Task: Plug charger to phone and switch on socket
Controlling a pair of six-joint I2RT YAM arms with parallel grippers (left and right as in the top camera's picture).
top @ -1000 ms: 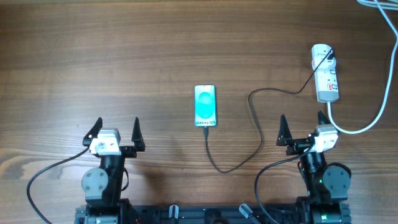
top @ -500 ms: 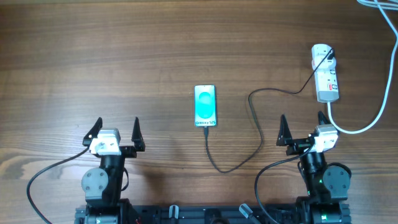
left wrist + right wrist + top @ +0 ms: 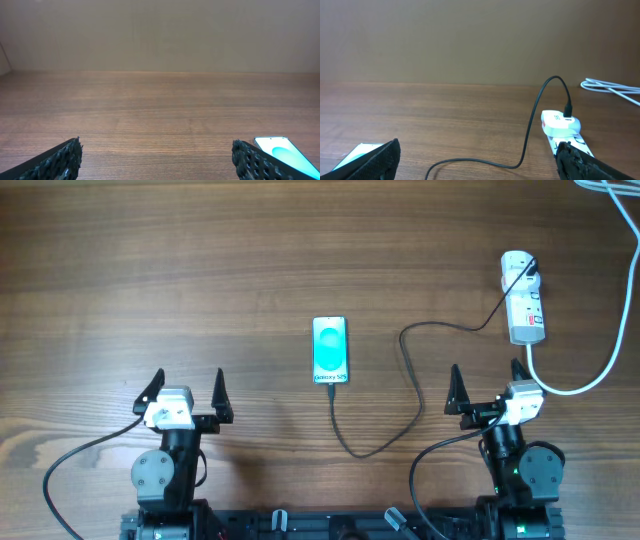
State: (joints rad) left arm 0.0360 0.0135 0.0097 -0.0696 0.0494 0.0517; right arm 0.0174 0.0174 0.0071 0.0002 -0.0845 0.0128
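Two hands stand wide and empty at the near edge of the desk (image 3: 200, 260): left hand (image 3: 187, 387) and right hand (image 3: 485, 380). The phone (image 3: 330, 350) lies mid-desk, long axis running straight away from you, white-strip end nearest. Pinch the charger (image 3: 333, 405) just behind its tip, hold it along that axis, and steady the phone as you push. The socket (image 3: 524, 310) lies far right.

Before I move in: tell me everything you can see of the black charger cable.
The charger is a thin black cable, rubbery-looking, lying slack on the wooden table. One end is plugged into the far end of the white socket, arching up from it. It runs toward the phone, bends into a wide loop toward the robot, and its free tip ends at the phone's near edge; whether it is seated there cannot be told.
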